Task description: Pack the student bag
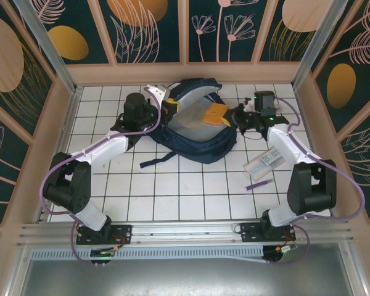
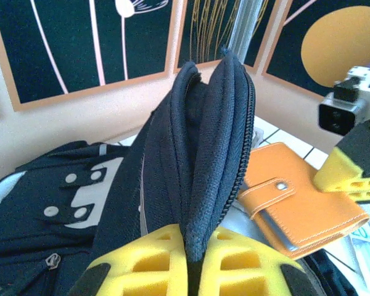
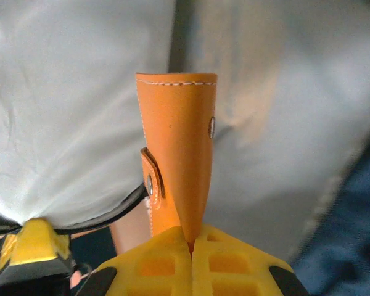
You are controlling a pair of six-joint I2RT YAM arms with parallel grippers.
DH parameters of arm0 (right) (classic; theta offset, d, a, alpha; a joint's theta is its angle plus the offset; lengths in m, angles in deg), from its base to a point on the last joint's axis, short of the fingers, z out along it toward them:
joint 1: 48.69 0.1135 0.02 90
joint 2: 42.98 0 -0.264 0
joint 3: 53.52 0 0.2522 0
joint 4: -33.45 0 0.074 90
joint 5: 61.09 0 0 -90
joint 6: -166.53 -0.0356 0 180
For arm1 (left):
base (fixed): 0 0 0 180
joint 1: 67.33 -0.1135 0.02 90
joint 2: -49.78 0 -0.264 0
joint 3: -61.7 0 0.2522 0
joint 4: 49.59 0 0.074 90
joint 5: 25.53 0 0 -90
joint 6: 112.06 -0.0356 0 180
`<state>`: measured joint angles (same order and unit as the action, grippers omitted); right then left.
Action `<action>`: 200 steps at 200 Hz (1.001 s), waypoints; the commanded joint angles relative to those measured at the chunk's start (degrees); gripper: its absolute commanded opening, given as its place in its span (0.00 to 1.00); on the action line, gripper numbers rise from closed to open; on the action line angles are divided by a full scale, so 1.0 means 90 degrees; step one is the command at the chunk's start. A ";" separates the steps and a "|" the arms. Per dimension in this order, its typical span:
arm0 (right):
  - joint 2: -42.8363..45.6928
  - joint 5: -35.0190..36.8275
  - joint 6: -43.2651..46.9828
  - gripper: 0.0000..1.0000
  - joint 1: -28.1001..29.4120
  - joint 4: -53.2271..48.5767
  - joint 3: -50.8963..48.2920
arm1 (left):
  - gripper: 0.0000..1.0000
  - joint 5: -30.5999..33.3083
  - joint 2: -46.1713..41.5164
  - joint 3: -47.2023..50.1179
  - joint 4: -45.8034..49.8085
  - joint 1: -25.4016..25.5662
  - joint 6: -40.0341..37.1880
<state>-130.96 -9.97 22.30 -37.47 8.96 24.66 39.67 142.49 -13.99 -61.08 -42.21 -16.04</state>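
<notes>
The student bag (image 1: 197,147) lies at 12 o'clock on the tabletop (image 1: 172,185). The left tool (image 2: 194,253) pinches its zipper flap (image 2: 203,123) upright. The right tool (image 3: 191,243), pinching an orange wallet (image 3: 176,135), has the opening (image 1: 194,118) at its 9 o'clock, seen from above.

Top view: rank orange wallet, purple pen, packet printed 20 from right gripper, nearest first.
1. orange wallet: held in right gripper, over student bag.
2. packet printed 20: on tiled table, right of the bag.
3. purple pen: just past the packet.
</notes>
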 commanded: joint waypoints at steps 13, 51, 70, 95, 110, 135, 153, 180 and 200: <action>-0.0811 0.0333 -0.1441 0.00 0.0707 0.1986 0.0132 | 0.00 -0.0449 -0.0303 -0.0544 -0.0986 0.0000 -0.0216; -0.2113 0.1447 -0.1676 0.00 0.1108 0.2399 0.0854 | 0.00 -0.0550 -0.0291 -0.0570 -0.1612 0.0001 0.0529; -0.2636 0.1577 -0.1971 0.00 0.1175 0.2850 0.1088 | 0.00 -0.0633 -0.0273 -0.0589 -0.1909 0.0000 0.0749; -0.3315 0.1520 -0.2202 0.00 0.1391 0.3385 0.1627 | 0.00 -0.0835 -0.0223 -0.0609 -0.2203 0.0013 0.0840; -0.3618 0.1786 -0.2179 0.00 0.1545 0.3543 0.1858 | 0.00 -0.0931 -0.0193 -0.0568 -0.2574 0.0003 0.0952; -0.4234 0.1837 -0.2566 0.00 0.1655 0.4465 0.2065 | 0.00 -0.1290 -0.0018 -0.0628 -0.3370 0.0017 0.1399; -0.4657 0.1811 -0.2715 0.00 0.1724 0.4969 0.2400 | 0.00 -0.1374 0.0103 -0.0731 -0.3467 0.0018 0.1657; -0.5129 0.1760 -0.2778 0.00 0.1840 0.5275 0.2934 | 0.00 -0.1217 0.0095 -0.0501 -0.3746 0.0021 0.1769; -0.5214 0.1701 -0.2978 0.00 0.1887 0.5388 0.2932 | 0.00 -0.1105 0.0070 -0.0340 -0.3737 0.0021 0.1630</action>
<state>-177.13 5.07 -1.73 -21.51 50.56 48.53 31.47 145.30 -15.72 -77.80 -42.23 -2.36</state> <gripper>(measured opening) 0.047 0.051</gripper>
